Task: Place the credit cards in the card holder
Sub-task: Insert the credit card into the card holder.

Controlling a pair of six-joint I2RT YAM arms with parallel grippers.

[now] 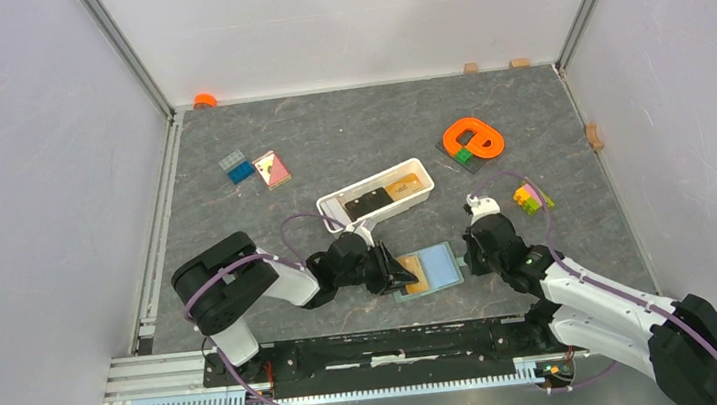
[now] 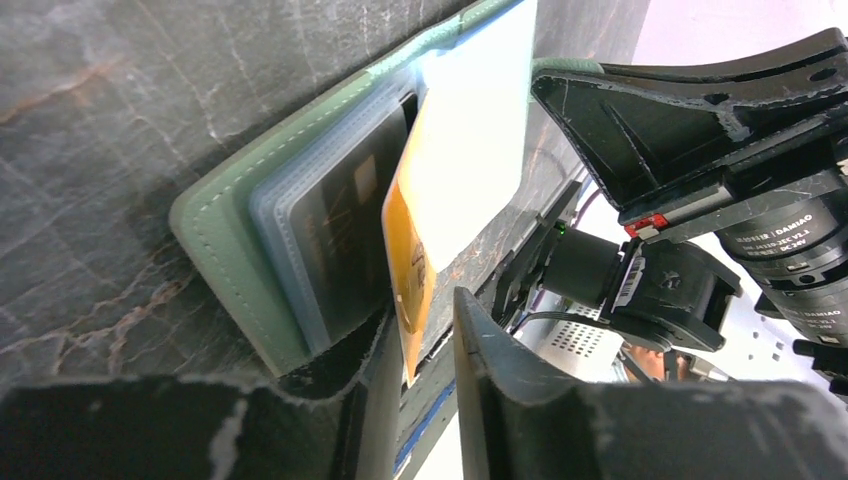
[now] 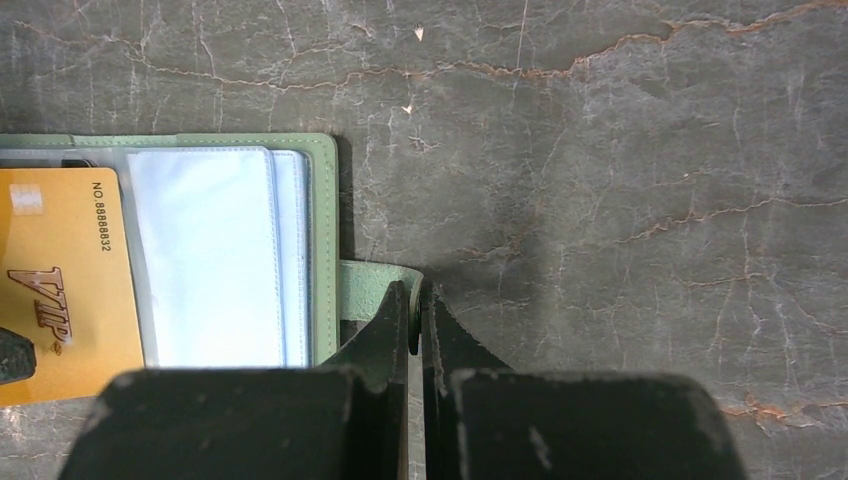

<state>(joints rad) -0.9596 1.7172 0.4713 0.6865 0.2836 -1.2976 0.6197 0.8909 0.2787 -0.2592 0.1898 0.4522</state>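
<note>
The sage-green card holder [image 1: 439, 267] lies open on the table, pale blue sleeves up. A black card [image 2: 340, 220] sits in its left sleeve. A tan card [image 2: 410, 270] stands part way in a sleeve; it also shows in the right wrist view [image 3: 70, 280]. My left gripper [image 1: 404, 273] is at the holder's left edge, its jaws a little apart around the tan card's lower end [image 2: 425, 320]. My right gripper [image 1: 470, 249] is shut on the holder's green snap strap [image 3: 375, 280]. The white tray [image 1: 335, 210] holds a black card [image 1: 367, 203] and a tan card [image 1: 408, 185].
An orange ring toy [image 1: 473, 138] is at the back right, with a yellow-pink brick [image 1: 530, 197] nearer. Blue-grey bricks [image 1: 236, 166] and a pink-yellow card [image 1: 272, 168] lie at the back left. An orange cap [image 1: 205, 100] sits by the far wall.
</note>
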